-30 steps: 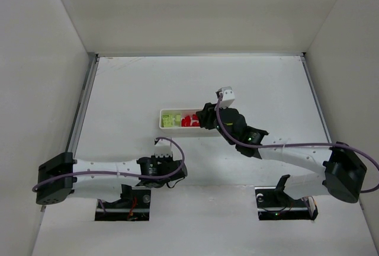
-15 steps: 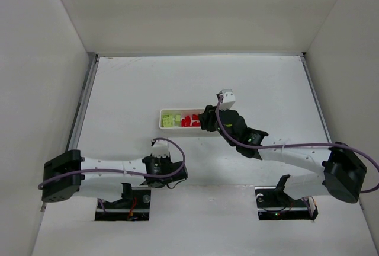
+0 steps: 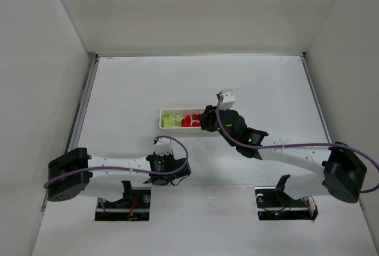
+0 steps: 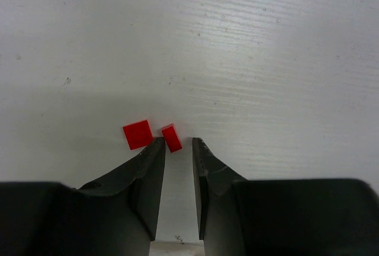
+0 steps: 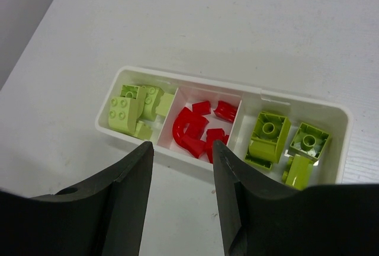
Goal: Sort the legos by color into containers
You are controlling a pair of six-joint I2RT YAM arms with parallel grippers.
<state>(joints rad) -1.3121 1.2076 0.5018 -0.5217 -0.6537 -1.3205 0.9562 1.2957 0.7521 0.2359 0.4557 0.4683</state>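
In the left wrist view two tiny red legos lie on the white table: a flat square one and a smaller one. My left gripper is narrowly open, and the smaller red lego lies just ahead of the gap, against the left fingertip. The white tray has yellow-green legos in its left compartment, red legos in the middle and yellow-green legos in the right. My right gripper is open and empty, hovering at the tray's near side by the red compartment.
In the top view the tray lies mid-table with my right gripper at its right end. My left gripper is near the front edge. White walls enclose the table on three sides.
My left arm has shifted slightly to the right, with its gripper almost in place. The right arm and the tray have not moved.
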